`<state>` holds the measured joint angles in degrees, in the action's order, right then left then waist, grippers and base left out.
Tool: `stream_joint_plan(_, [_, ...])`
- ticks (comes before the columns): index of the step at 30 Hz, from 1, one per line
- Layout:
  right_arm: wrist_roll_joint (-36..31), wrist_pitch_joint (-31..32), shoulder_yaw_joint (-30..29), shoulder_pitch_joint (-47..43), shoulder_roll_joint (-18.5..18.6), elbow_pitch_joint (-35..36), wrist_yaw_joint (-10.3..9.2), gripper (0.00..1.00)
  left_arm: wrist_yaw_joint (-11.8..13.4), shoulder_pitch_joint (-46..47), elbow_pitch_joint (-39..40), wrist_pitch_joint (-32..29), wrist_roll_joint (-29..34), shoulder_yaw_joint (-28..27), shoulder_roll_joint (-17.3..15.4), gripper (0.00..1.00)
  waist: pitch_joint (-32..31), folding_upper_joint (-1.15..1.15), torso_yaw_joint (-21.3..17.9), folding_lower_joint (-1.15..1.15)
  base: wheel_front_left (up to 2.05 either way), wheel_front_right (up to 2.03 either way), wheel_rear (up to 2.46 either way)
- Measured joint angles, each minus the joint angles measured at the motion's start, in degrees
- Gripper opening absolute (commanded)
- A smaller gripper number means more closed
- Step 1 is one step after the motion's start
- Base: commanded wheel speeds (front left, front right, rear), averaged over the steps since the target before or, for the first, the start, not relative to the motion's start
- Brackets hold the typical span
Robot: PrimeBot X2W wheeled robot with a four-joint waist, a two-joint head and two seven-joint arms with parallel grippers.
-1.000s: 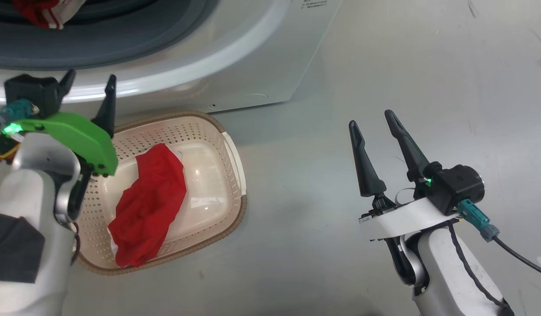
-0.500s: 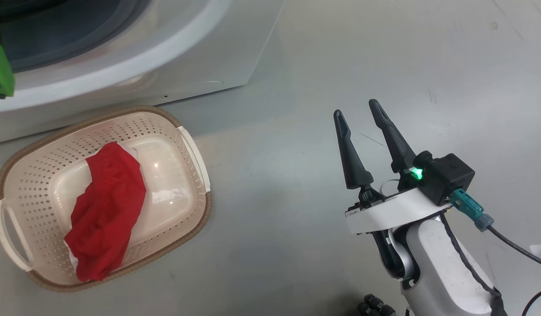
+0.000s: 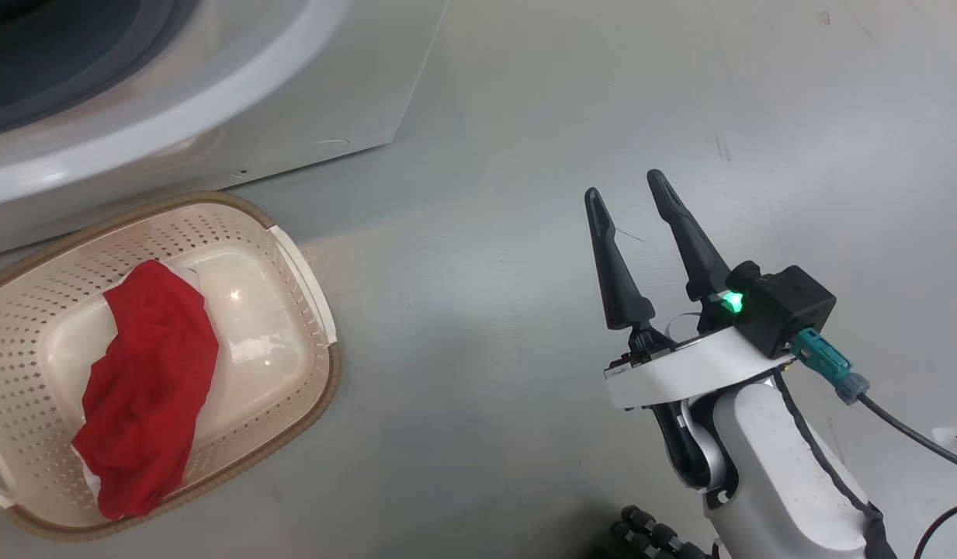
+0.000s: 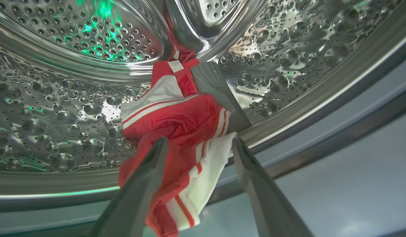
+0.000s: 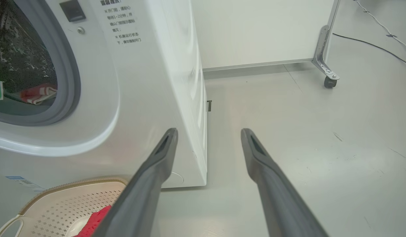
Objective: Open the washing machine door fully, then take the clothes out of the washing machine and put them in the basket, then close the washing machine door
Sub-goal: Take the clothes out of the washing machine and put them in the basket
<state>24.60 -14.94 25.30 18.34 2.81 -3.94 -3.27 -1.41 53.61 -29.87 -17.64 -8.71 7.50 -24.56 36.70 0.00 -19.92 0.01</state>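
The white washing machine (image 3: 214,101) (image 5: 150,82) stands with its mouth uncovered; its door is out of view. Inside the steel drum (image 4: 58,98) lies a red garment with white stripes (image 4: 176,121) (image 5: 38,93). My left gripper (image 4: 198,143) reaches into the drum, open, its fingers on either side of the garment's hanging white end, not closed on it. A plain red garment (image 3: 148,384) (image 5: 94,222) lies in the cream basket (image 3: 292,256) (image 5: 58,194) on the floor before the machine. My right gripper (image 3: 625,194) (image 5: 209,131) hovers open over bare floor, right of the basket.
Grey floor (image 3: 486,310) spreads to the right of the machine. A white wall panel stands behind on a metal leg with a caster (image 5: 329,80). A cable (image 5: 370,46) runs across the far floor.
The head camera has swung to the right, so the basket and washer slid left and the left arm left the picture. The right gripper stays open, about where it was.
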Motion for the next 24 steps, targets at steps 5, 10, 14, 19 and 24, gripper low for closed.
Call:
stream_joint_plan(5, [0.0,0.0,0.2,0.1,0.0,0.0,-0.40,1.00,0.0,1.0,-3.5,-2.1,0.1,-0.7,-0.4,1.00,0.2,0.00,-0.2,0.00,0.00,0.00,0.00])
stream_joint_plan(10, [0.0,0.0,0.3,0.5,0.0,-0.1,-0.41,1.00,0.2,1.5,-6.7,-4.1,0.1,-0.7,-0.4,1.00,0.3,0.00,-0.1,0.00,0.00,0.00,0.00])
stream_joint_plan(14, [0.0,0.0,0.3,0.8,0.0,-0.1,-0.42,1.00,0.8,2.0,-8.2,-5.3,0.2,-0.8,-0.4,1.00,0.3,0.00,-0.1,0.00,0.00,0.00,0.00])
stream_joint_plan(19, [0.0,0.0,0.3,1.2,0.0,-0.2,-0.49,1.00,1.2,3.3,-9.2,-6.4,0.2,-0.7,-0.1,0.00,0.3,0.00,0.0,-0.01,0.00,0.00,0.00])
stream_joint_plan(24, [-0.1,0.0,0.4,1.2,0.0,-0.5,-0.92,1.00,1.7,4.0,-10.0,-5.7,0.2,-0.6,-0.1,0.00,0.2,0.00,0.1,-0.01,0.00,0.00,0.00])
